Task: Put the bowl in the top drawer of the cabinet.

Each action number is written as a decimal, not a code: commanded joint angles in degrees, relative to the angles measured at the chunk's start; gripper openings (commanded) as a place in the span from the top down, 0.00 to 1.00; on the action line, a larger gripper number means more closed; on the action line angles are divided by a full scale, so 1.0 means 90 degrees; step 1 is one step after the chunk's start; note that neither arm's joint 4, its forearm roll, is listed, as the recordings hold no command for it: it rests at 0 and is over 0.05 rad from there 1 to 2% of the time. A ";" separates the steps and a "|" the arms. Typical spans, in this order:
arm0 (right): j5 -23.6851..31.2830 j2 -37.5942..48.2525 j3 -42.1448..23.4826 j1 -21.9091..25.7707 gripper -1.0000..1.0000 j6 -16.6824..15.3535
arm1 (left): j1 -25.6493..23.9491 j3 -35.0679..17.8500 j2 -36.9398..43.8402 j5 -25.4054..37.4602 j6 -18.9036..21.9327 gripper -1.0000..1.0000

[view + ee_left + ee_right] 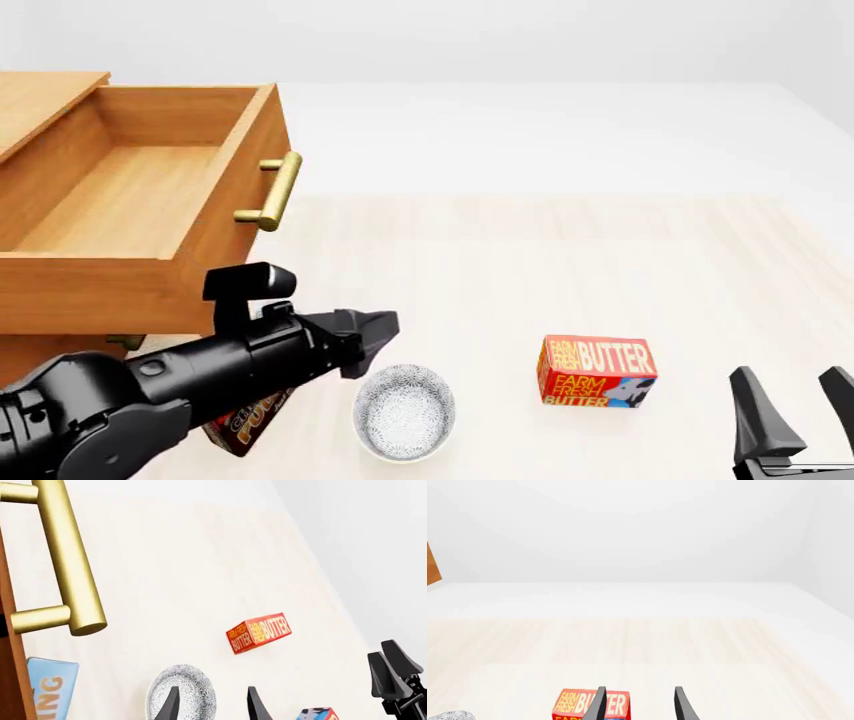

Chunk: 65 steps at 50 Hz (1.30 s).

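Cabinet [40,300]: far left of the table [534,260], light wood. Top drawer [120,190]: pulled fully out, nothing inside, brass handle [271,190] facing right; opening step judged done. Lower drawer: mostly hidden under the top one, state unclear. Left gripper [380,335]: black arm reaching in from the lower left, tip just above and beside the bowl; fingers [171,705] spread apart in the wrist view with nothing between them. Dark box [247,420]: partly hidden under the left arm, at the foot of the cabinet. Bowl [404,412]: white, speckled, upright on the table near the front edge, right of the cabinet, not yet gripped. Butter box [597,372]: red and orange, on the table right of the bowl, apart from it. Right gripper [801,415]: low at the far right, fingers spread, holding nothing. Remaining, by judgement: grasp the bowl, lift it over the drawer wall, set it inside.
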 commanded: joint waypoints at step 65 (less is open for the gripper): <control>0.0000 0.0000 0.0000 -0.0001 0.00 0.0001 | 0.0096 0.0605 0.1457 -0.1078 -0.0011 0.00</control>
